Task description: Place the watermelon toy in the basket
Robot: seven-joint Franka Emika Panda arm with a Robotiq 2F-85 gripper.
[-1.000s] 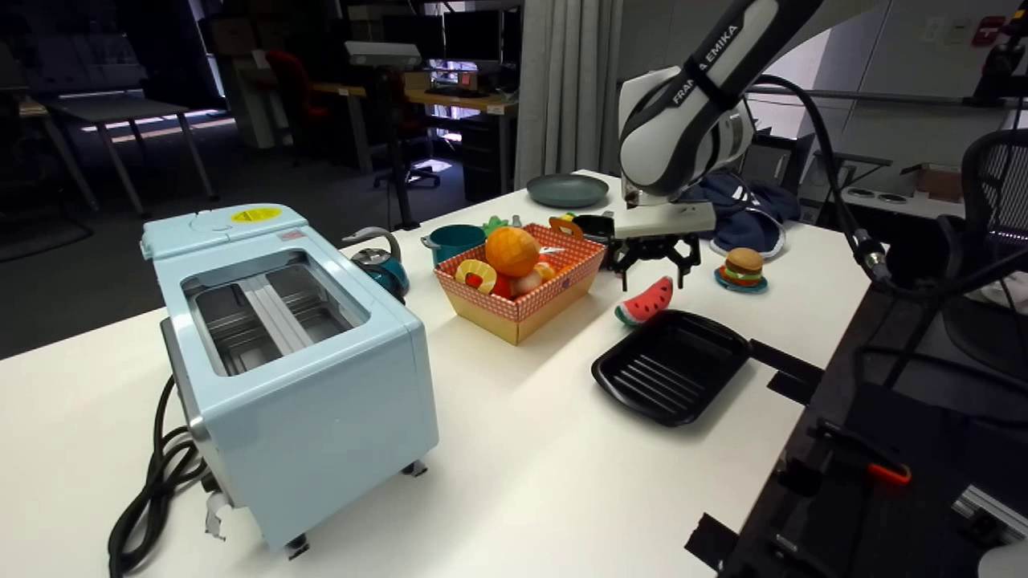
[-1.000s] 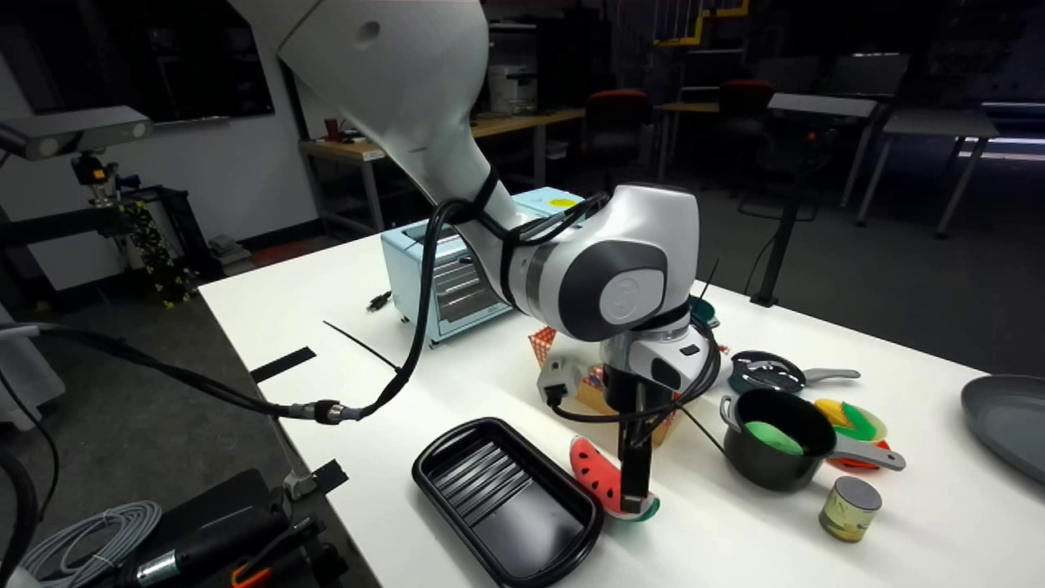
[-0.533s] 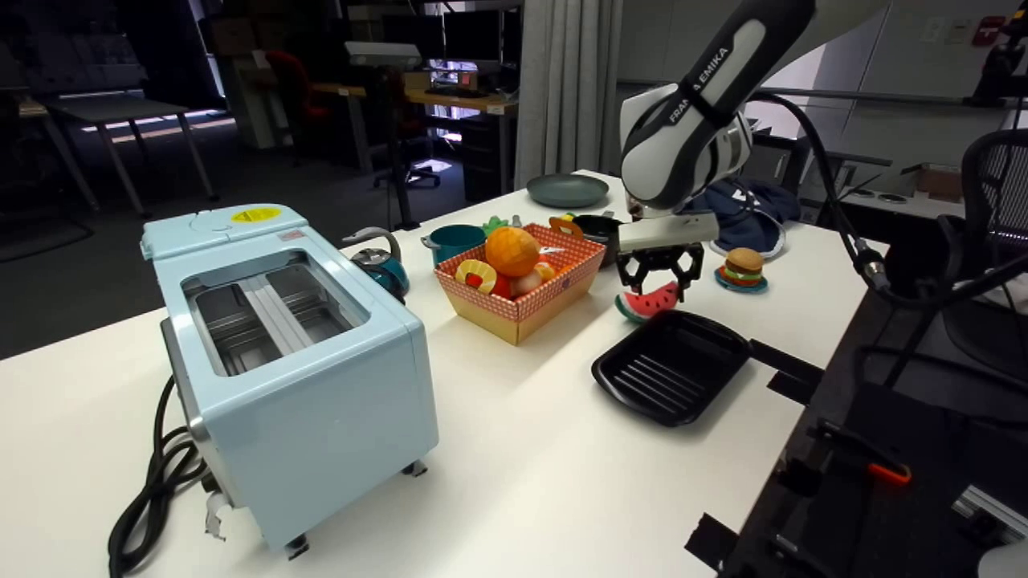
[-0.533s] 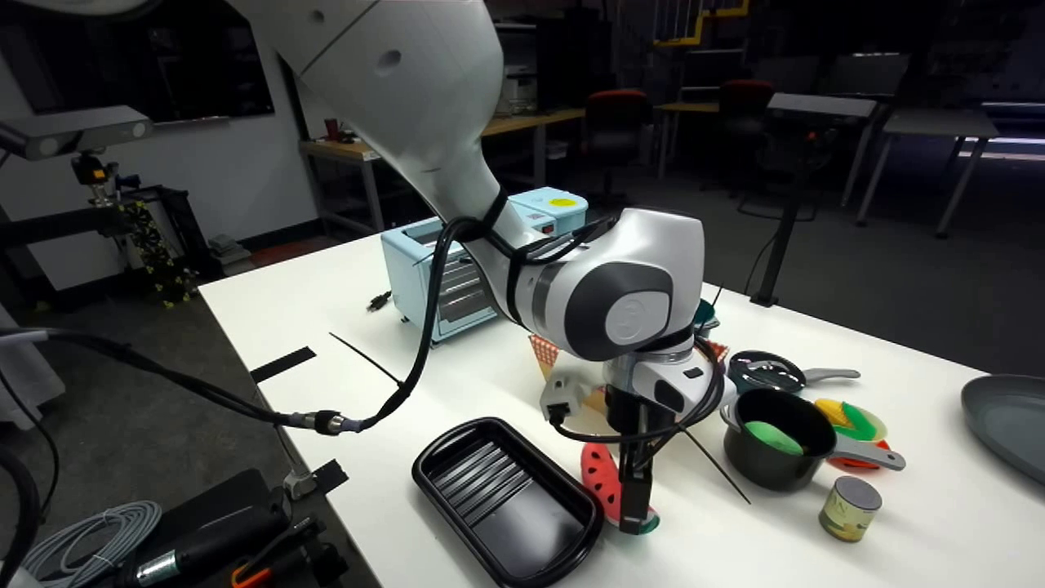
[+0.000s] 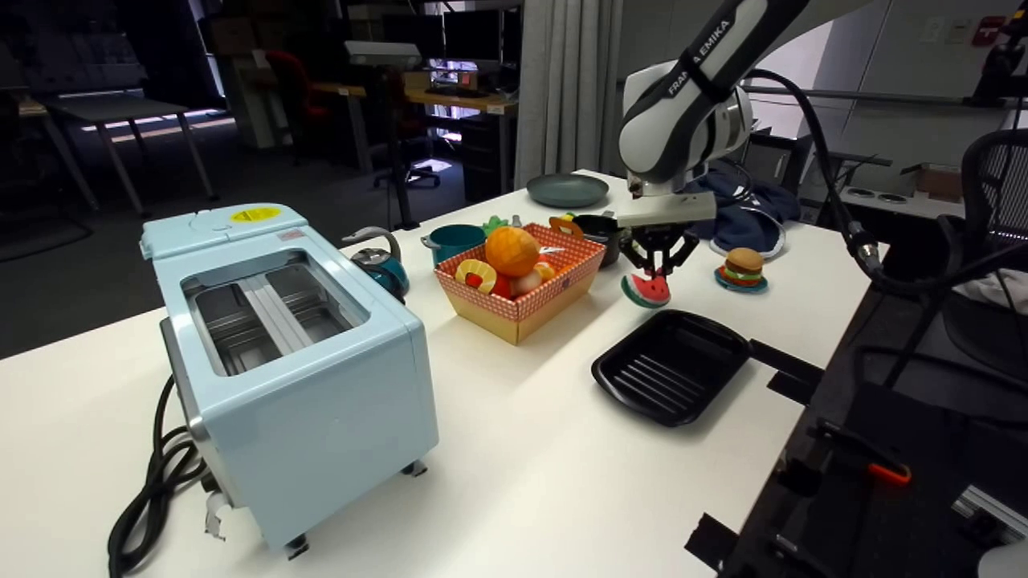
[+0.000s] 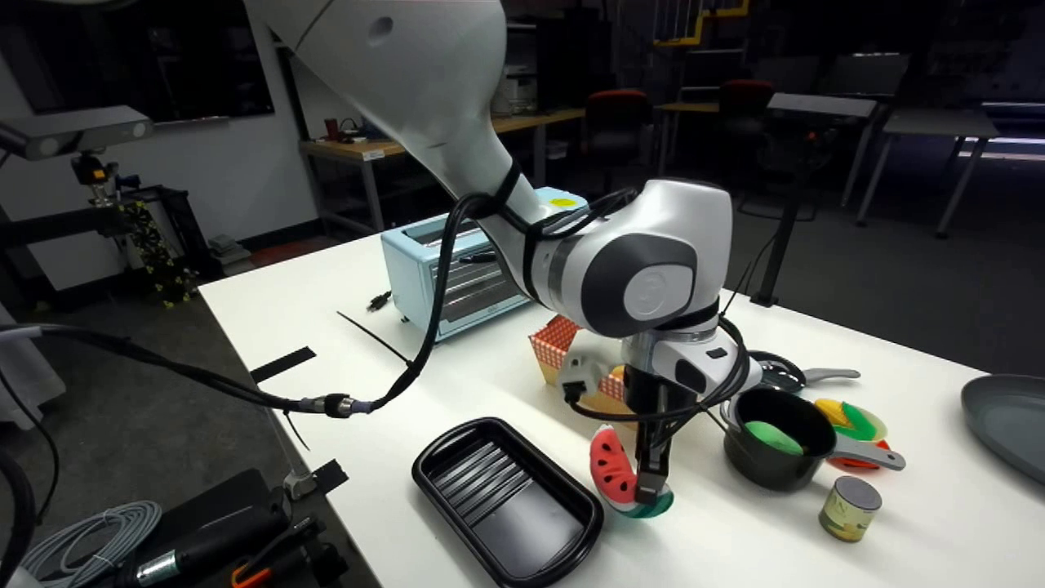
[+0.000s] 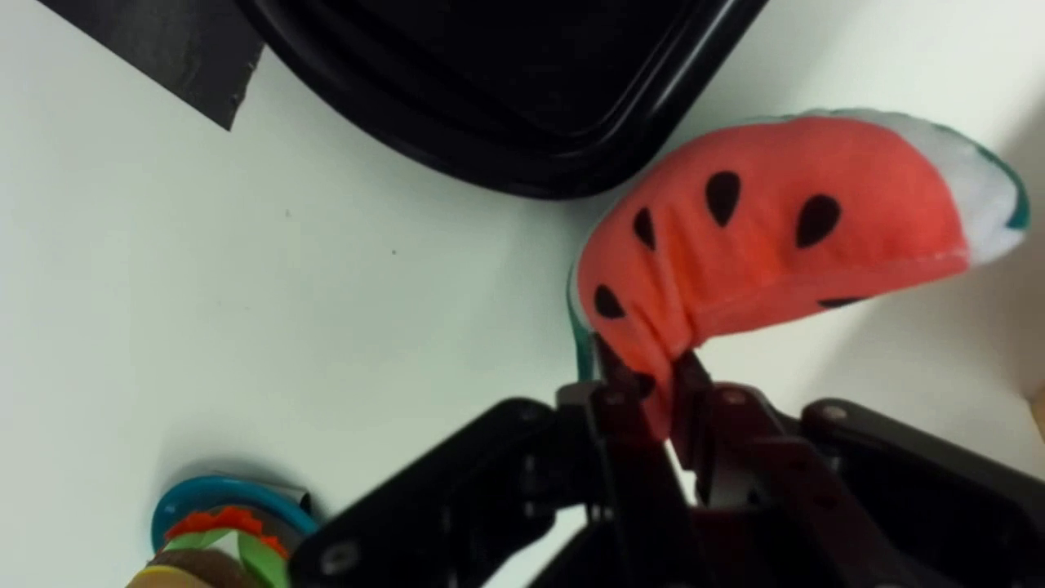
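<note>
And my gripper (image 7: 651, 377) pinches the watermelon toy (image 7: 775, 220) towards one end, right of centre in the wrist view; basket (image 5: 554, 307) mid-frame in an exterior view!

I have the claw (image 7: 653, 376) pinching one end of the watermelon toy (image 7: 767, 220), creasing its red face. A black pan (image 7: 522, 169) shows just beside; low left in my wrist view sits a burger toy (image 7: 229, 543) (partly cut off).
</note>
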